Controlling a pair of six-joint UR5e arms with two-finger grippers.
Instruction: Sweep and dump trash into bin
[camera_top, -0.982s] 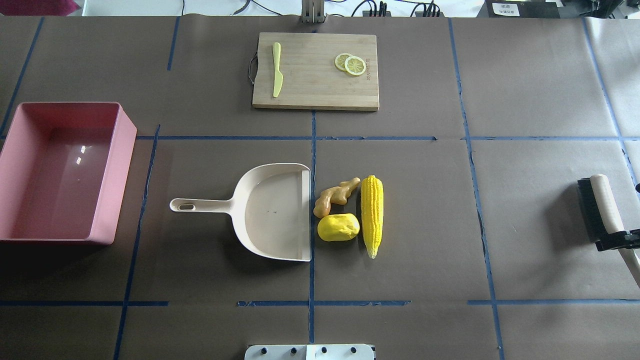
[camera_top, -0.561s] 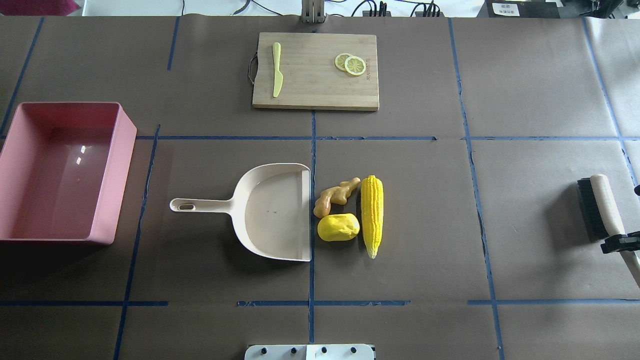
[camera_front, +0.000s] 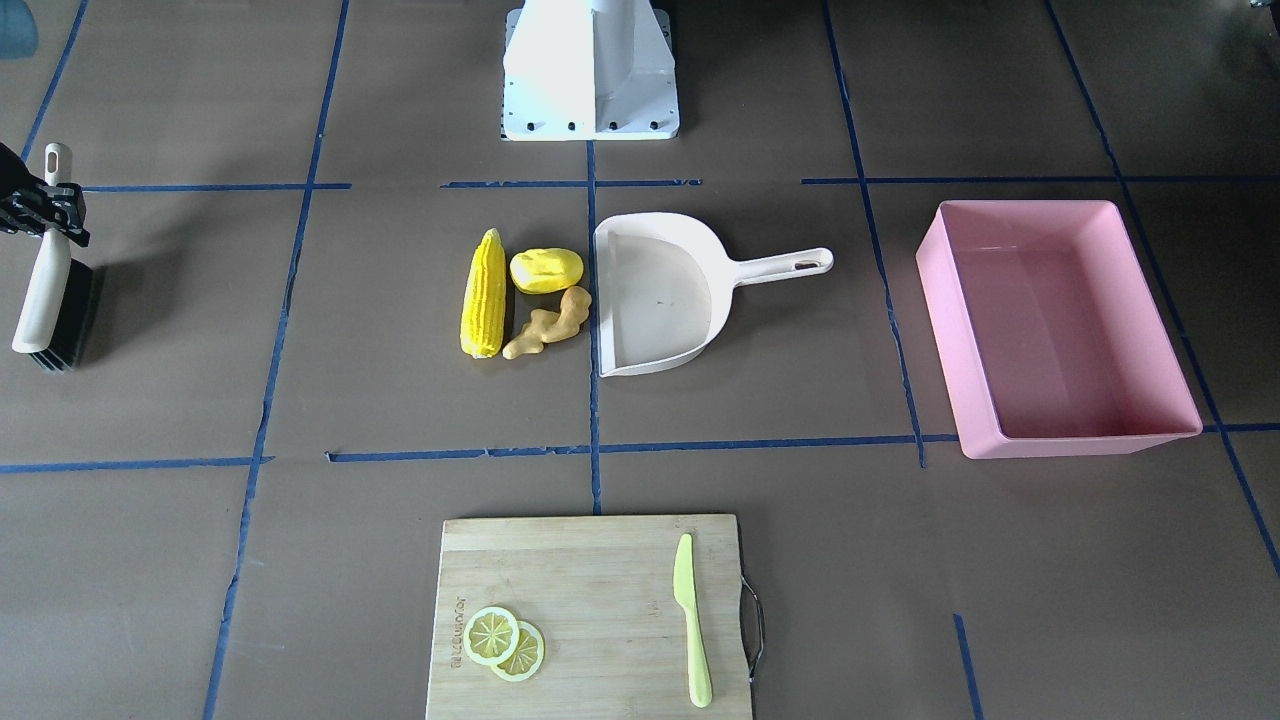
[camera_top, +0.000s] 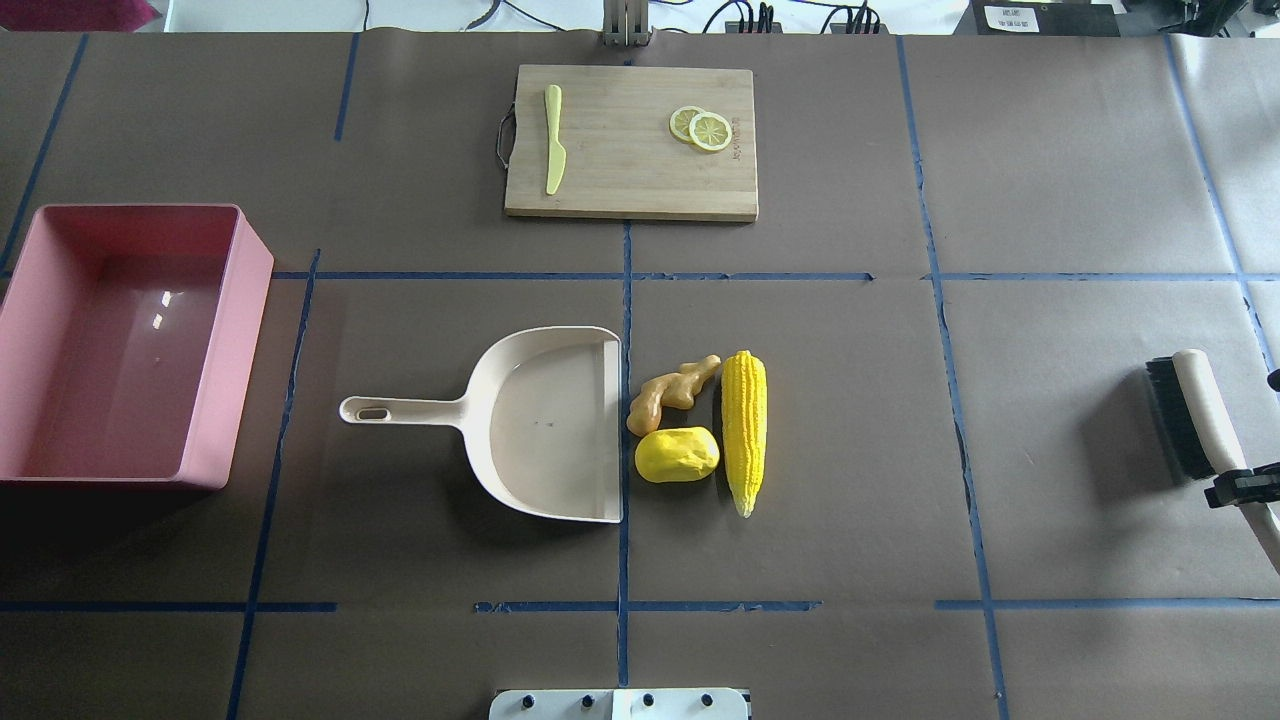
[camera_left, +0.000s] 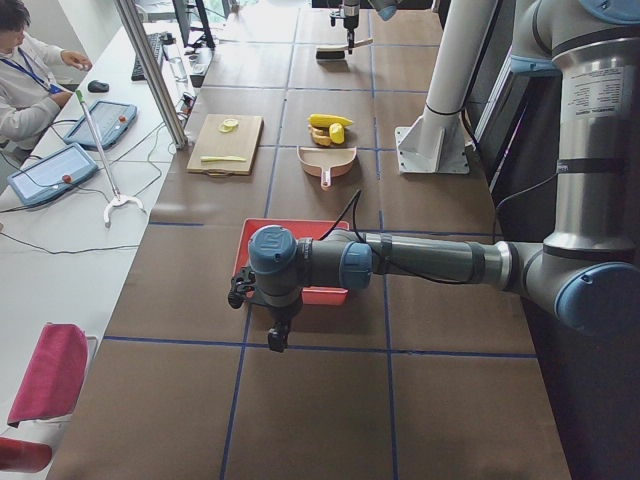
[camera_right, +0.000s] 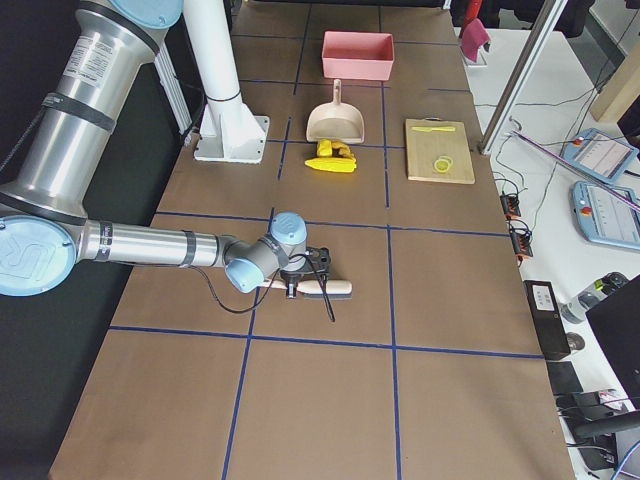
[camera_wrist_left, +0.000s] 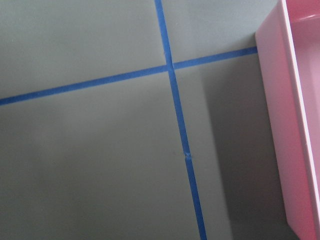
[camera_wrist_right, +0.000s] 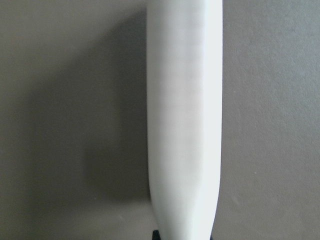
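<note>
The trash lies in the middle of the table: a corn cob (camera_top: 744, 430), a yellow lump (camera_top: 677, 455) and a ginger root (camera_top: 670, 392), all just right of the cream dustpan's (camera_top: 545, 425) open mouth. The pink bin (camera_top: 240, 340) stands at the far left and has nothing in it. At the far right edge, my right gripper (camera_top: 1245, 487) is shut on the white handle of a black-bristled brush (camera_top: 1190, 415); that handle (camera_wrist_right: 184, 115) fills the right wrist view. My left gripper (camera_left: 273, 335) hangs beside the bin's outer wall (camera_wrist_left: 295, 125); it is empty, but I cannot tell whether it is open or shut.
A wooden cutting board (camera_top: 630, 140) at the table's far side holds a green knife (camera_top: 553, 140) and lemon slices (camera_top: 702, 128). The robot's base (camera_front: 590, 70) stands at the near edge. A person (camera_left: 25, 80) sits at a side desk.
The brush in my right gripper has shifted slightly left. The trash, dustpan and bin have not moved.
</note>
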